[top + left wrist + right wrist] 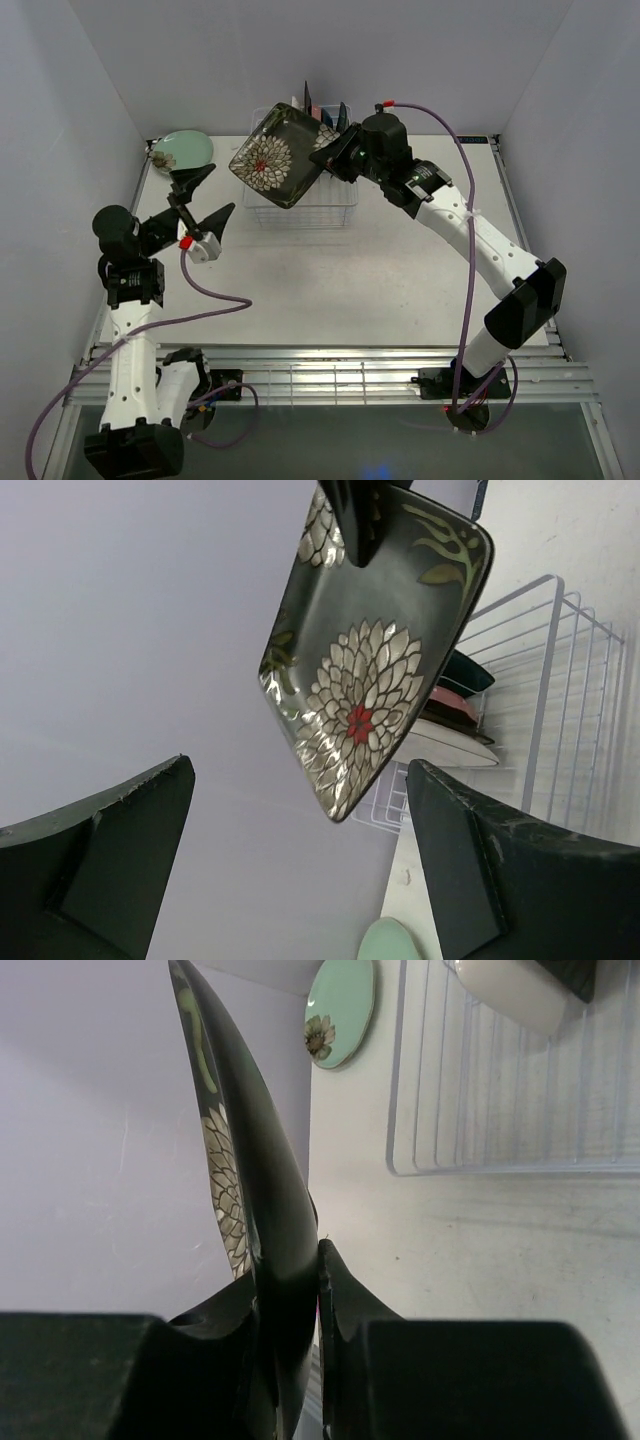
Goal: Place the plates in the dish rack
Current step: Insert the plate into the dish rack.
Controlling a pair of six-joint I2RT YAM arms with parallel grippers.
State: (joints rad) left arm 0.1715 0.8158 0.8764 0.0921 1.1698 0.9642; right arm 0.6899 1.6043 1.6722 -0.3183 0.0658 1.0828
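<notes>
Right fingers (333, 152) clamped on floral plate (275, 158) | seemingly over dish rack (300, 212) | left fingers (222, 188) wide, empty

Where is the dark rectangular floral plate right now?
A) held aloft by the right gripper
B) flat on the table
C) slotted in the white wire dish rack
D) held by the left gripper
A: the right gripper is shut on the dark floral plate, aloft near the white wire dish rack; the left gripper is open.
</notes>
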